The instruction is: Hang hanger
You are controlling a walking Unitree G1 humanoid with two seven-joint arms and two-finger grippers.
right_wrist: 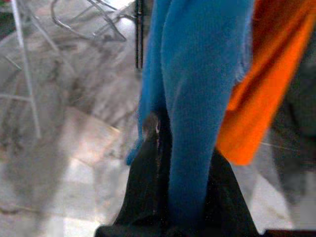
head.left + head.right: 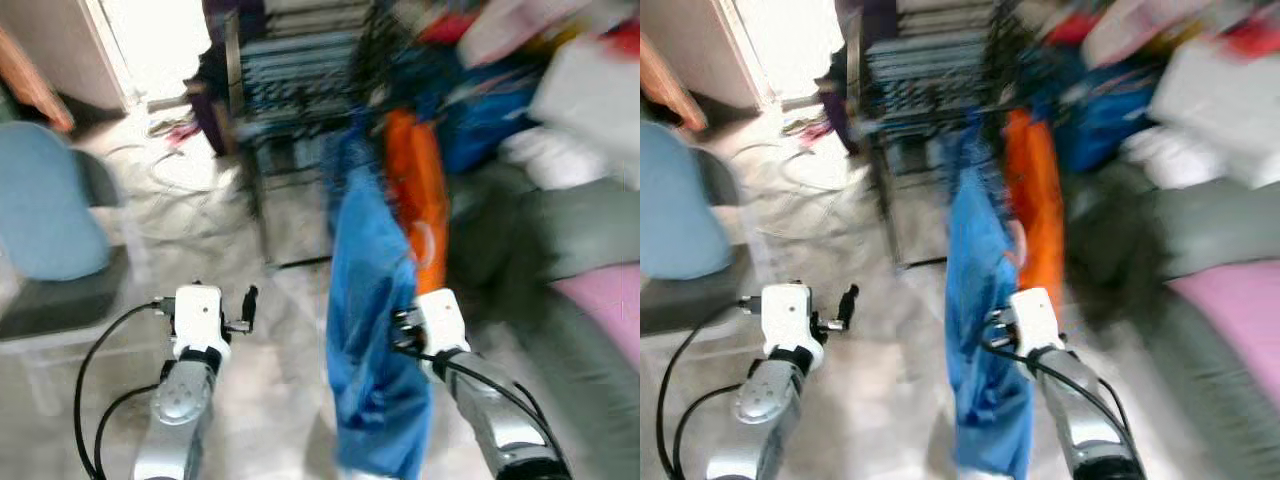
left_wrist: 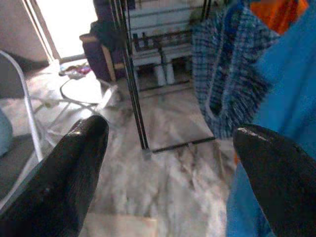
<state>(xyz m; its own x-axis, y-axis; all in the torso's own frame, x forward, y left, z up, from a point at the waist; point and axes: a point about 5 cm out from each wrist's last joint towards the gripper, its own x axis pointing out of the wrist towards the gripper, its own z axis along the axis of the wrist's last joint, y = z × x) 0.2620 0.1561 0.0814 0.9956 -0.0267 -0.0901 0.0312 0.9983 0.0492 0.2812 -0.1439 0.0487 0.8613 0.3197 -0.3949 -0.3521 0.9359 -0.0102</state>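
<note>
**Blue garment held at the right gripper, hanger itself not made out**

Head views were blurred. A long blue garment (image 2: pixel 372 330) was seen hanging down in the middle of the scene, in front of an orange garment (image 2: pixel 418 190) and near a dark metal rack (image 2: pixel 300 90). The right gripper (image 2: pixel 400 332) was pressed into the side of the blue cloth, its fingertips hidden by the fabric. The left gripper (image 2: pixel 245 308) was held out over the pale marble floor (image 2: pixel 200 220), well apart from the garments, with nothing in it. A light blue chair (image 2: pixel 45 215) was seen at the left edge, and a heap of mixed clothes (image 2: pixel 560 80) at the upper right. No hanger could be told apart from the cloth in these blurred views.

Left wrist view: the two black fingers (image 3: pixel 69 173) were spread wide, with bare floor between them. Beyond them a thin black rack pole (image 3: pixel 133 84) stood upright, and a blue checked cloth (image 3: pixel 224 84) hung beside the plain blue garment.

Right wrist view: the fingers (image 1: pixel 148 192) were closed tightly on a fold of the blue garment (image 1: pixel 197 98), which rose straight up from the grip. The orange garment (image 1: pixel 261 98) hung just behind it. A hanger could not be made out here either.
</note>
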